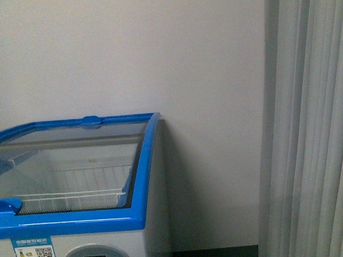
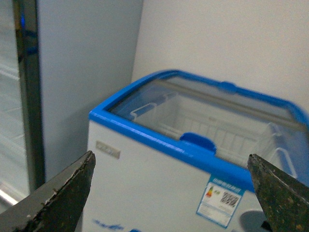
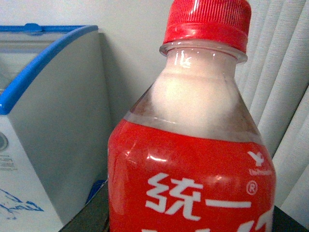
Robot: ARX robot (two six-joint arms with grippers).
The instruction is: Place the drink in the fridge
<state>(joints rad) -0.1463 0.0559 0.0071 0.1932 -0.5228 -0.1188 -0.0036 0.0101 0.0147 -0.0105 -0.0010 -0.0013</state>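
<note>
Wall [image 1: 156,49] behind fridge [image 1: 67,223], curtain [image 1: 314,128] rt, drink [image 3: 193,183] gripped.

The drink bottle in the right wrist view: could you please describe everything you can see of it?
The drink bottle is clear plastic, with a ribbed red screw cap and a red label bearing white Chinese characters. Pale foam fills its shoulder. Capped and upright, it sits beside the white chest freezer, dark jaws flanking it.

the white, blue-trimmed fridge [image 1: 155,220] holds a white wire basket [image 1: 72,197] under its glass lid [image 1: 69,141]
</note>
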